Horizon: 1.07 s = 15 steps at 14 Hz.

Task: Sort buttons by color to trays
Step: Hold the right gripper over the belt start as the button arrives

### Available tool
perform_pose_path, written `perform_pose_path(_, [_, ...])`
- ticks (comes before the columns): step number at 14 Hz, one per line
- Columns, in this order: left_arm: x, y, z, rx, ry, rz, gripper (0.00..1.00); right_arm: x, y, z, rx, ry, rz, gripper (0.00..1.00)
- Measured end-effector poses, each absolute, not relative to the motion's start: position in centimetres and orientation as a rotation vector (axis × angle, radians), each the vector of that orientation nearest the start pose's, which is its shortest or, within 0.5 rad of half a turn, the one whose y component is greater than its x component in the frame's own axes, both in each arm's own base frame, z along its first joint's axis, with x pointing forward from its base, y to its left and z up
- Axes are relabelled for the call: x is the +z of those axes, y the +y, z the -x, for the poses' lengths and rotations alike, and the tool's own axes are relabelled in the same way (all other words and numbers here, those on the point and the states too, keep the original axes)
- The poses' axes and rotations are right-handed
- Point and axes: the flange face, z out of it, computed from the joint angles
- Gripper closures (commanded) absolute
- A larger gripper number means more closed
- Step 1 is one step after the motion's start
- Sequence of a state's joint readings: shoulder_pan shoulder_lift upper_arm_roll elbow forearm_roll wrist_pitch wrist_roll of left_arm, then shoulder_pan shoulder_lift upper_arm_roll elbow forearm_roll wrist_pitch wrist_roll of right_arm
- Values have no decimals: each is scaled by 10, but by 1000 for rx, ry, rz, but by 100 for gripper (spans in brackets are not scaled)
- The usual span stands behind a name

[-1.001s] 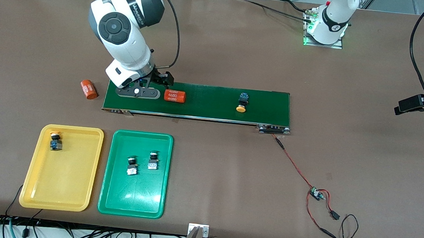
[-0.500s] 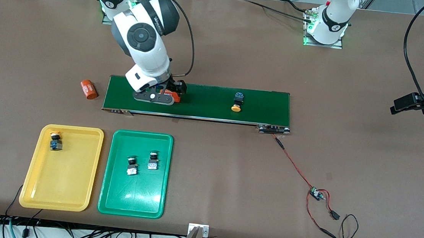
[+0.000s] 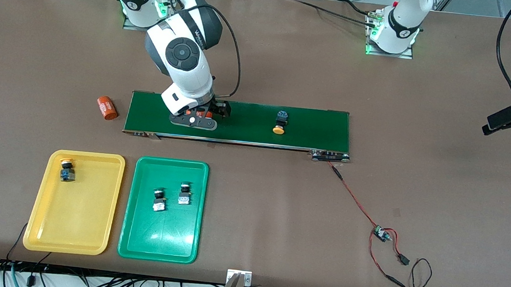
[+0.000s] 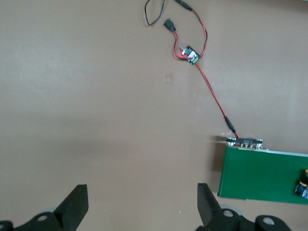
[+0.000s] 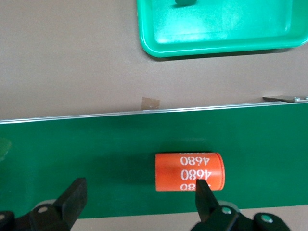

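1. Conveyor belt [image 3: 239,122]: the long dark-green strip is the landmark here. Over the last second the yellow-capped button on the belt [image 3: 279,122] has drifted along it toward the right arm's end, so the belt appears to be running.
2. Right gripper [image 3: 192,120]: it has travelled along the belt toward the left arm's end and now hangs low over the orange "4680" cylinder [image 5: 189,172]. Its fingers [image 5: 72,197] are spread wide and hold nothing; the cylinder lies below them.
3. Judgement: the cylinder is no button, so it probably has to be cleared off the belt before sorting can finish.
4. Belt button: it lies on its side, long axis across the belt, cap pointing toward the front camera.
5. Yellow tray [image 3: 75,202] and green tray [image 3: 164,209]: both lie nearer the camera than the belt. The yellow tray holds one yellow-capped button [image 3: 66,170]; the green holds two green-capped buttons [image 3: 158,200], [image 3: 184,193].
6. Second cylinder [image 3: 107,108]: on the table just off the belt's end.
7. Left gripper [image 4: 139,207]: waits over bare table past the belt's other end, wide open and empty.
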State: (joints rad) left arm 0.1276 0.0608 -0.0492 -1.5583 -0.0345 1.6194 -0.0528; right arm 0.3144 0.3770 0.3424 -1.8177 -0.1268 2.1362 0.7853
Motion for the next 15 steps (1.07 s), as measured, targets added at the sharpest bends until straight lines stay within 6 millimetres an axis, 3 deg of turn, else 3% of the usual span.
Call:
perform_pose_path(11, [604, 38, -570, 38, -189, 3174, 0, 333, 373, -513, 76, 168, 3149, 0])
perform_pose_path(15, [604, 45, -569, 40, -208, 3173, 0, 332, 373, -513, 77, 171, 3149, 0])
